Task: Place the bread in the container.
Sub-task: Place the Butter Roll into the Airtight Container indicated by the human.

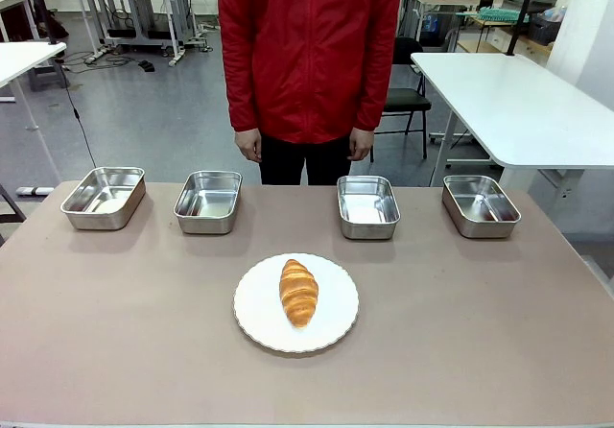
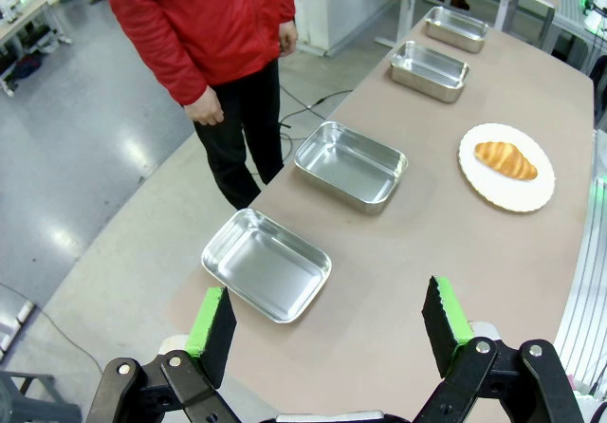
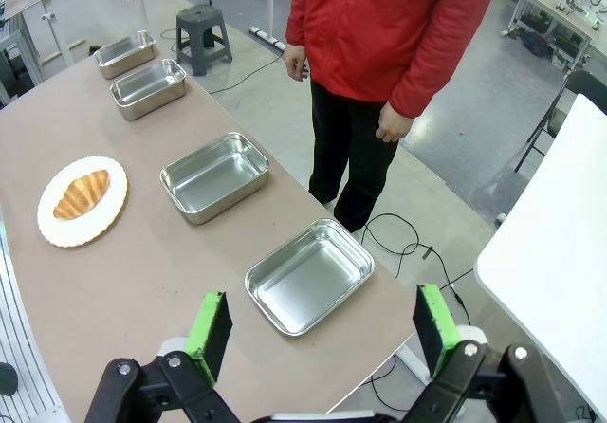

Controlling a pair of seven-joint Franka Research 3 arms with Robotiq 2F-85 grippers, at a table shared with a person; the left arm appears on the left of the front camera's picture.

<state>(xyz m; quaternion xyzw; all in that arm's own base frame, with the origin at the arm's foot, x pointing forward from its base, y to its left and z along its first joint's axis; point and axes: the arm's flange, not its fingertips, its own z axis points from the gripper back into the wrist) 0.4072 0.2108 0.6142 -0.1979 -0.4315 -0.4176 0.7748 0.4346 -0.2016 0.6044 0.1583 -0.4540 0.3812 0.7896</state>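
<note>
Ridged golden croissant on round white plate, near centre of worktop; four shiny round-cornered steel trays rowed far behind. Left tool and right tool both wide, empty

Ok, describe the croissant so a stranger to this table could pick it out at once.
Start at the brown table, with a person in a red jacket at its far side and four steel trays in a row before them. Nearer the robot sits a round white plate, and the croissant lies on it. It alone is golden-brown and ridged, among shiny metal and white.
</note>
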